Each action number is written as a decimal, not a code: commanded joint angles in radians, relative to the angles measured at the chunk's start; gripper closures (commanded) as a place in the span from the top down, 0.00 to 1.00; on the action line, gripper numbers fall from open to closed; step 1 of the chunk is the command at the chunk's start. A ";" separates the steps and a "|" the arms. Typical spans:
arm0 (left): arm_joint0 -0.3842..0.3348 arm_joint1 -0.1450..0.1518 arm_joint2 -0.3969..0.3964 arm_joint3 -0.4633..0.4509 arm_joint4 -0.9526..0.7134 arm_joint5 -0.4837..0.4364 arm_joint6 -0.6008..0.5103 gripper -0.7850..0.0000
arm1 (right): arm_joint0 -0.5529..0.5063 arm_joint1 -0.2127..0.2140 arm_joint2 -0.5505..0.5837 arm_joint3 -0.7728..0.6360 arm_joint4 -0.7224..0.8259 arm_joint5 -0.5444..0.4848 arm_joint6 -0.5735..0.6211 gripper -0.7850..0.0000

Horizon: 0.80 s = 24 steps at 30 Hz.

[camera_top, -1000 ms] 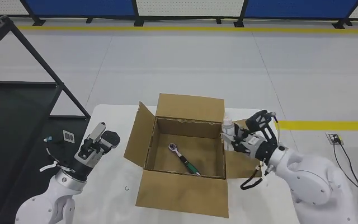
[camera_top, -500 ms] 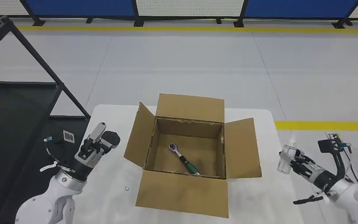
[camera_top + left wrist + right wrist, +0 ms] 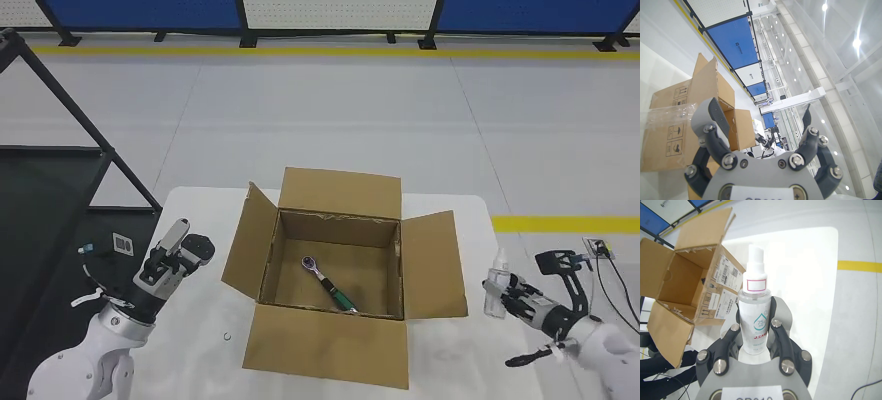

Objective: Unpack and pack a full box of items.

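Top view: an open cardboard box was noted at mid-table, a green-handled ratchet wrench lying on its floor. The left gripper was placed left of the box, apart from it. A spray bottle was held upright by the right gripper beyond the box's right flap.

Left wrist view: fingers were spread wide, nothing between them.

Right wrist view: fingers were closed on the spray bottle's clear body.
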 commanded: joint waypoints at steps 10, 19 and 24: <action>0.000 0.000 0.000 0.000 0.000 0.000 0.000 1.00 | 0.227 0.024 -0.163 0.324 -0.098 0.038 0.187 0.00; 0.000 0.000 0.000 0.000 0.000 0.000 0.000 1.00 | 0.302 0.031 -0.249 0.438 -0.168 0.037 0.176 0.00; 0.000 0.000 0.000 0.000 0.000 0.000 0.000 1.00 | 0.331 0.034 -0.288 0.480 -0.209 0.054 0.175 0.00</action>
